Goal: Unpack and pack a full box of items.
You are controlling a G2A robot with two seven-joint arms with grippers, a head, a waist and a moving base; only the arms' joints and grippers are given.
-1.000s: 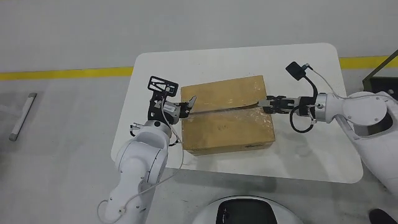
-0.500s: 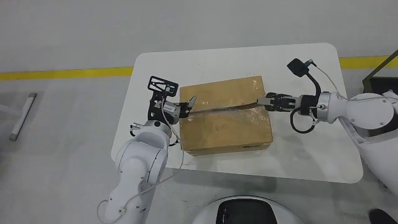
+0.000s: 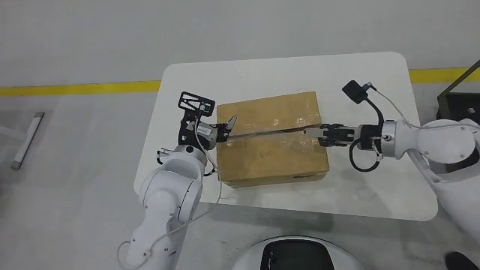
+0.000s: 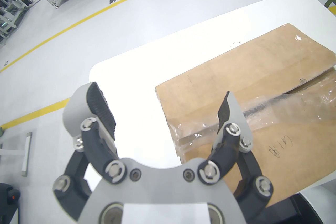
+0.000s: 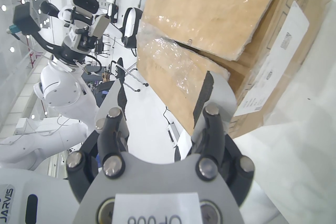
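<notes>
Right claw shift: my right claw has slid sideways off the seam toward the near flap; its fingers are apart and empty.
Box: the brown cardboard box sits just ahead of it, between both claws, on the rounded white table.
Left claw: my left claw is unmoved, fingers apart over the opposite end.
Seam: the clear tape is wrinkled, with a gap at the right claw's end.
Technique: I'd hook one finger into that gap, peel slowly and brace with the left.
</notes>
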